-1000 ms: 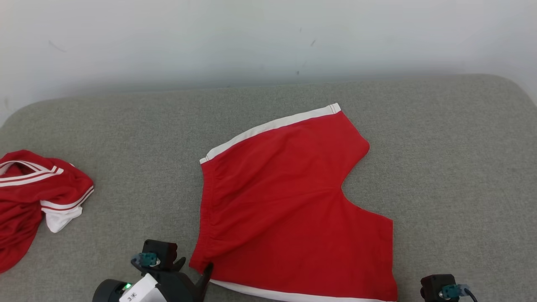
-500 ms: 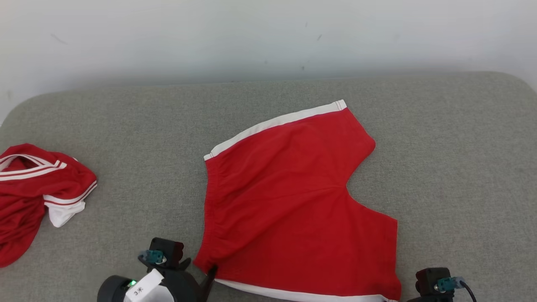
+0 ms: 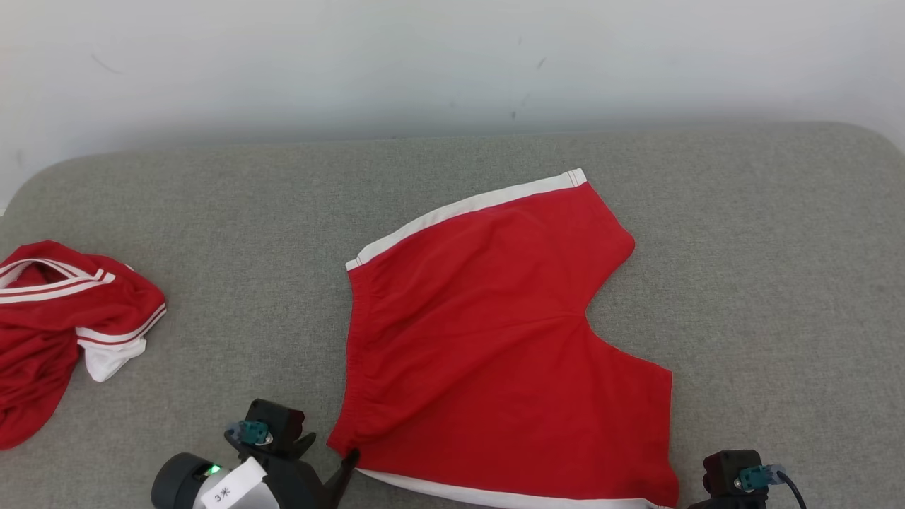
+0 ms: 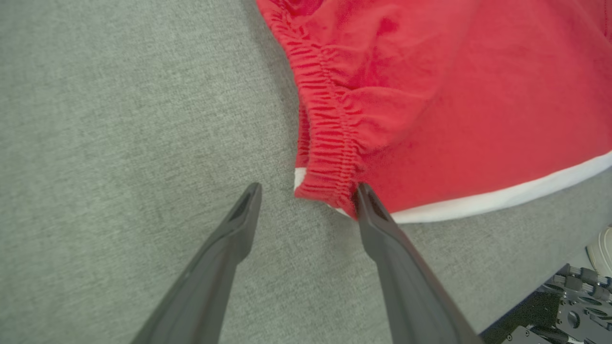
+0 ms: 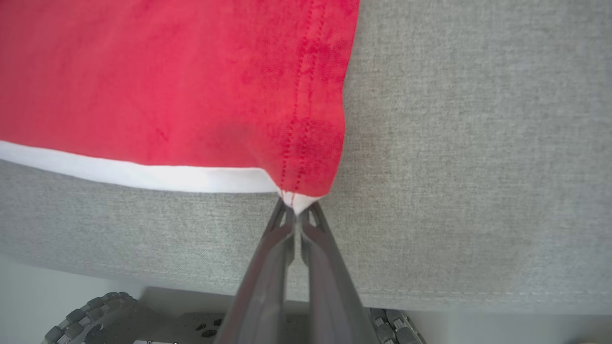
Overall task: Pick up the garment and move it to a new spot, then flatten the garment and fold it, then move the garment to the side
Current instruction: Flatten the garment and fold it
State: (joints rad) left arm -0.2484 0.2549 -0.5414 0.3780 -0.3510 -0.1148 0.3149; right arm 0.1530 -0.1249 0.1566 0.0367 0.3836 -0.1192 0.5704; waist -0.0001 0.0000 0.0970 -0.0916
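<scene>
Red shorts [image 3: 488,339] flat mid-frame on the grey tabletop [image 3: 212,212], right gripper [image 5: 297,209] jaws pinched on their lower right corner, left gripper [image 4: 307,188] jaws wide apart around the waistband corner

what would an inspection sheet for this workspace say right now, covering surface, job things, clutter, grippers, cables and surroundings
surface: grey pad, woven fabric, rounded far corners
job's things: red shorts spread flat, white stripes along both sides, waistband towards the robot's left
clutter: crumpled red garment with white stripes at the left edge, apart from the shorts
grippers: left gripper open, fingers either side of the waistband corner; right gripper shut on the shorts' white hem corner
cables: short dark cable at the right wrist, off the cloth
surroundings: pale wall behind the pad, a few small marks
</scene>
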